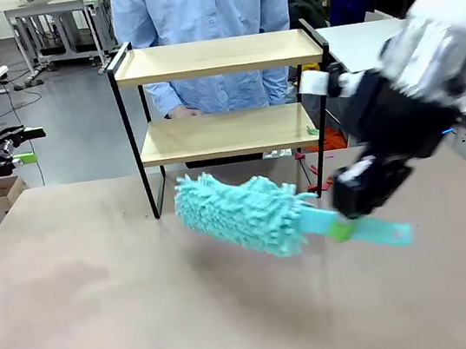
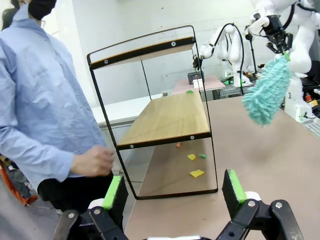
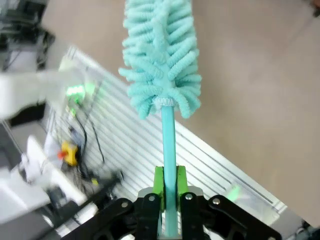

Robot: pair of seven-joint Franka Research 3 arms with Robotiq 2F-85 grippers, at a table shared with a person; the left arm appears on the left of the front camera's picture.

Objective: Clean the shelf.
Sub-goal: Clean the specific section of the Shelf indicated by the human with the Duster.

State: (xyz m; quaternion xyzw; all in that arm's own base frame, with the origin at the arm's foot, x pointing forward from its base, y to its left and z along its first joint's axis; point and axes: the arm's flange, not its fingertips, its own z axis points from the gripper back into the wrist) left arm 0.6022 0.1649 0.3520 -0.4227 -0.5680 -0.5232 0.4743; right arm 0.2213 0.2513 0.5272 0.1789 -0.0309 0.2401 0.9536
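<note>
R end effector [image 1: 341, 229] clamped on handle of fluffy teal microfibre duster [image 1: 239, 213], mid-frame. L end effector [image 2: 172, 192] fingers apart, empty. Two-tier light-wood, black-frame shelf [image 1: 215, 57] upper centre, behind duster. Risk: wide sweep snags thin frame, shoves shelf twd person.

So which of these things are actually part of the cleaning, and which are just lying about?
In the job:
shelf
teal duster, clamped in the right pincer
green scrap on the shelf's lower board

Just about:
left pincer, open, idle
coloured scraps on the table under the shelf
</note>
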